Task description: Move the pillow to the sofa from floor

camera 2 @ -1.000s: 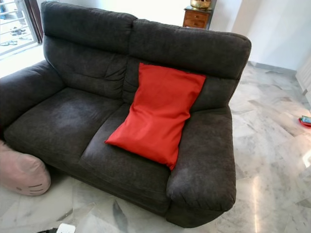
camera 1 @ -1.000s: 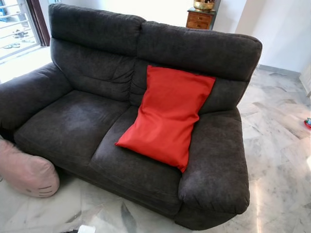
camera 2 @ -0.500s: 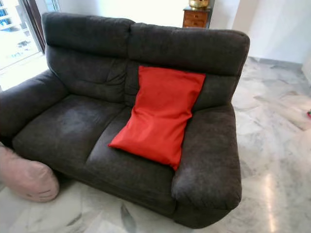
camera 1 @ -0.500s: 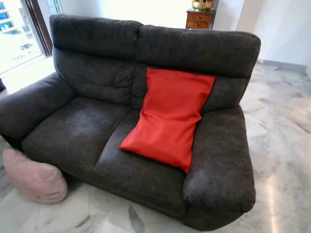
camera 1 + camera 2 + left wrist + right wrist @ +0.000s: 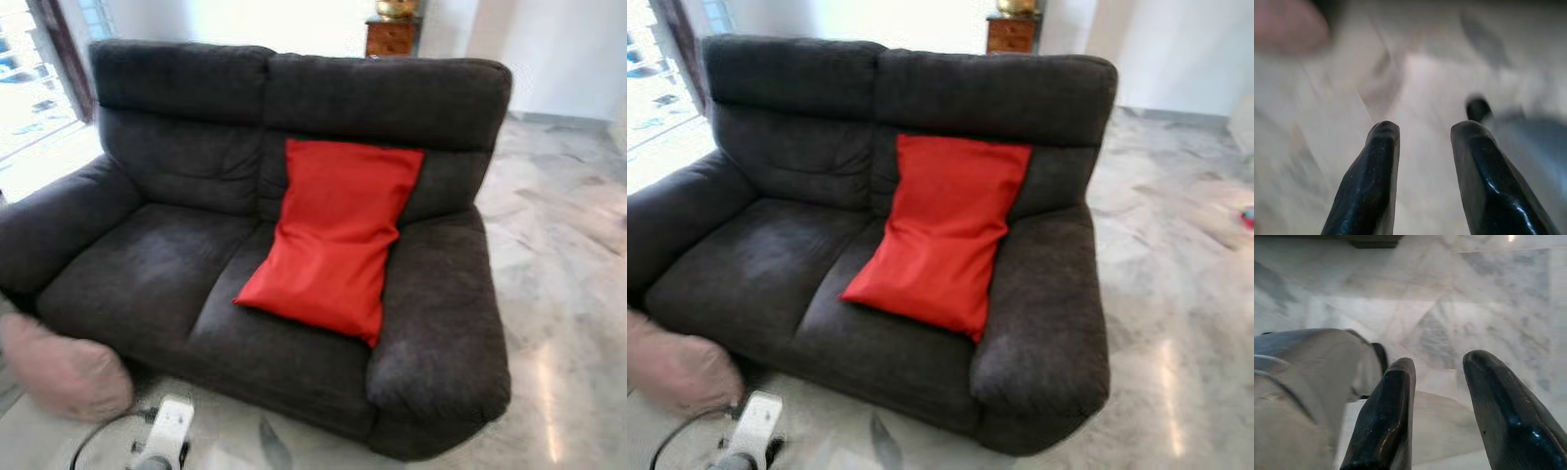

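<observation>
A pink pillow (image 5: 67,373) lies on the marble floor against the front left corner of the dark grey sofa (image 5: 157,264); it is blurred (image 5: 1288,24) in the left wrist view. A red pillow (image 5: 335,235) leans on the sofa's right seat and backrest. My left gripper (image 5: 1425,134) hangs open over the floor, nothing between its black fingers. My right gripper (image 5: 1439,368) is open too, above bare marble, beside a grey part of my body (image 5: 1308,382).
A white part of my left gripper with a black cable hangs over the floor in front of the sofa's left half. A wooden cabinet (image 5: 392,34) stands behind the sofa. A bright window (image 5: 39,78) is at the left. Open marble floor (image 5: 568,264) stretches to the right.
The camera has shifted and blurred as I moved. My left gripper has come into view at the bottom. The pink pillow still sits at the left edge.
</observation>
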Available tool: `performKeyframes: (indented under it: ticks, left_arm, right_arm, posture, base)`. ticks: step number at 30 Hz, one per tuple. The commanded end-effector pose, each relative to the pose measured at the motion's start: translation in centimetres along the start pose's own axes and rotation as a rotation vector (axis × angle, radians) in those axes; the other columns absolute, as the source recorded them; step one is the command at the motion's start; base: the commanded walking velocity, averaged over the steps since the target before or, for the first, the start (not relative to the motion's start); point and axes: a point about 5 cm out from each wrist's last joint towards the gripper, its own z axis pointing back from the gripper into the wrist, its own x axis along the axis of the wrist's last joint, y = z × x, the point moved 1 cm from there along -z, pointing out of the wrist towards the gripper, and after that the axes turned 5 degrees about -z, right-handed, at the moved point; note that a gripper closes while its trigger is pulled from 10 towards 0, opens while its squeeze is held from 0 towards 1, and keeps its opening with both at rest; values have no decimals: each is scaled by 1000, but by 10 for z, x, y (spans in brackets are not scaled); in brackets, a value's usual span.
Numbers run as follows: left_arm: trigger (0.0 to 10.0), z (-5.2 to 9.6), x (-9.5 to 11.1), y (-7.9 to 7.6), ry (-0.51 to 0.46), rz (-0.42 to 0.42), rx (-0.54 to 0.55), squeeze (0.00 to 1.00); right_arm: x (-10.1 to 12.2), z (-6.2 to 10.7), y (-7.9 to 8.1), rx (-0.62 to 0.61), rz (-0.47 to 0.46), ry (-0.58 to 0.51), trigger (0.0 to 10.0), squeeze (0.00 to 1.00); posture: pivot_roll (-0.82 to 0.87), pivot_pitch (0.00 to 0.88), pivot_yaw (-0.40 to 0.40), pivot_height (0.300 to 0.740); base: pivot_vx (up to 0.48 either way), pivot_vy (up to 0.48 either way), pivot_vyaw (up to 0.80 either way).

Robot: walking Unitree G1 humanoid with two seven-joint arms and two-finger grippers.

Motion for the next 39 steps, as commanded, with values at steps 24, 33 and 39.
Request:
performKeyframes:
  ticks: [24,33,39]
  left_arm:
    - [10000,0,-3,4,19,35,12,0]
    - [10000,2,-11,3,35,32,4,0]
    - [10000,2,-12,2,37,30,2,0]
  right_arm:
    - [4,-1,4,13,-36,-31,10000,0]
    - [4,0,4,8,-49,-34,10000,0]
    - [3,0,3,9,-50,-31,10000,0]
  posture:
    - [-74,17,-7,740]
    - [-73,12,-10,740]
    - [-68,3,-19,740]
  base:
    - [0,0,0]
    - [0,0,0]
    - [0,0,0]
